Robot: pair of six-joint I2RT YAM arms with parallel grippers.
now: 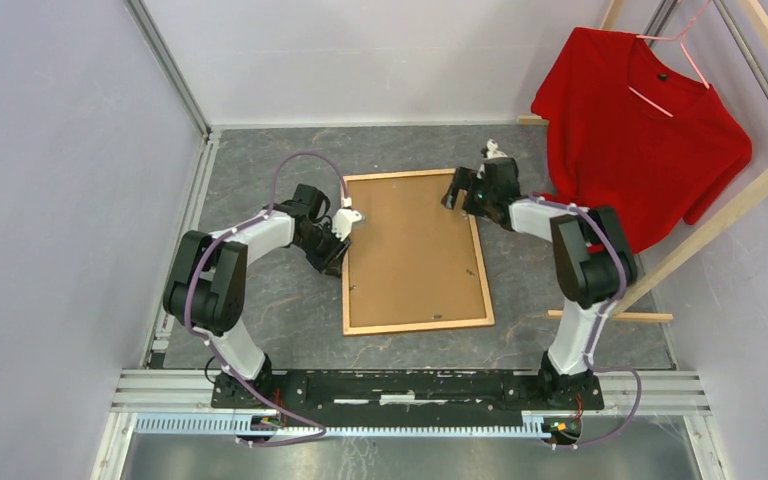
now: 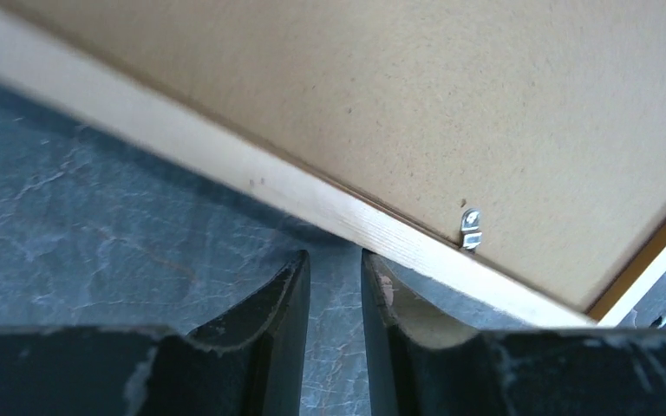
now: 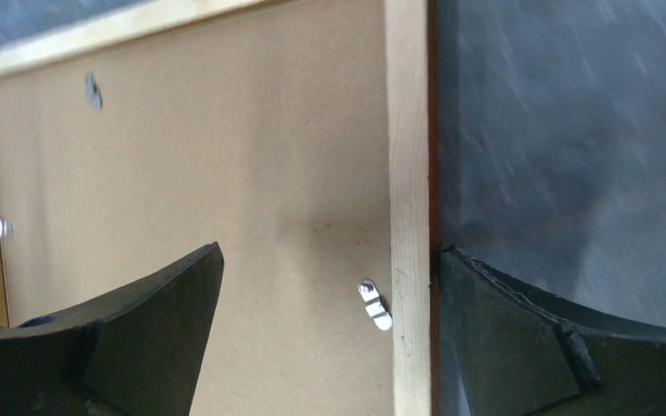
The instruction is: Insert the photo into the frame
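Poster: Frame [image 1: 415, 326] lies face down on the table [image 1: 290, 300], with a brown backing board [image 1: 410, 250] filling it. I can't see the photo anywhere, so no idea if it's under that board or not. Left gripper [image 2: 334, 260] sits just off the frame's left rail, fingers only a crack apart with nothing between them. Right gripper [image 3: 329, 251] is spread wide across the frame's right rail near the far corner, one finger over the board and the other outside the rail. How would you go about this?

Replier: My guess is the board either needs locking down or lifting out. Either way it comes down to those little metal tabs [image 3: 373, 303] along the inside of the rails. Go at one tab with a single fingertip, low and flat, and turn it, don't pry. Use the other arm to steady the frame's opposite rail so it doesn't skate. The rails look thin, so press gently.
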